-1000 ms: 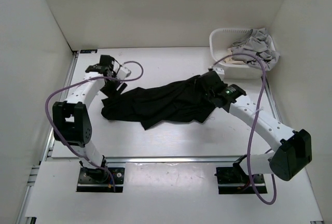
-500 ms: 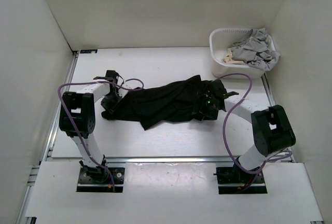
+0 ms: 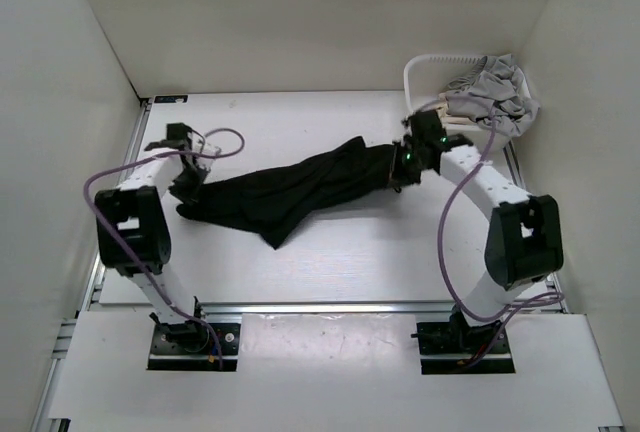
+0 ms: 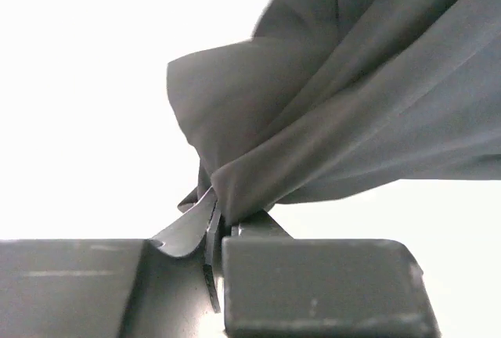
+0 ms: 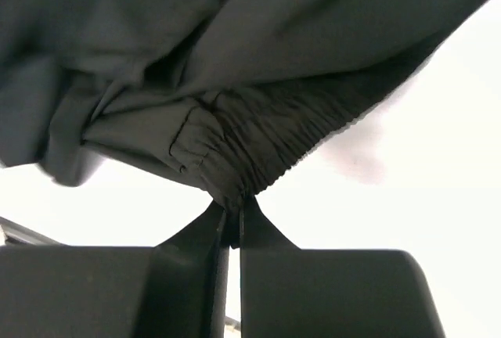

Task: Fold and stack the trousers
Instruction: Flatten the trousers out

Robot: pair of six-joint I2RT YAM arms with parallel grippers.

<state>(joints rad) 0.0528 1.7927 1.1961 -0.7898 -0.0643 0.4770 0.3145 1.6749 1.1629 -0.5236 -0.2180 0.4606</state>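
The black trousers point(image 3: 290, 190) lie stretched across the table between both arms. My left gripper point(image 3: 186, 194) is shut on their left end; in the left wrist view the fabric point(image 4: 352, 95) hangs bunched from the pinched jaws of the left gripper point(image 4: 215, 217). My right gripper point(image 3: 398, 174) is shut on the right end. The right wrist view shows the gathered elastic waistband point(image 5: 274, 142) clamped at the fingertips of the right gripper point(image 5: 233, 211), lifted off the white table.
A white basket point(image 3: 424, 64) at the back right holds a light grey garment point(image 3: 495, 92) and a small beige cloth. White walls close in the table on the left, back and right. Purple cables loop off both arms.
Both grippers have closed on the trousers' ends and moved apart, left going left, right going back and right. The long band of fabric has shifted left, its right end now lifted.
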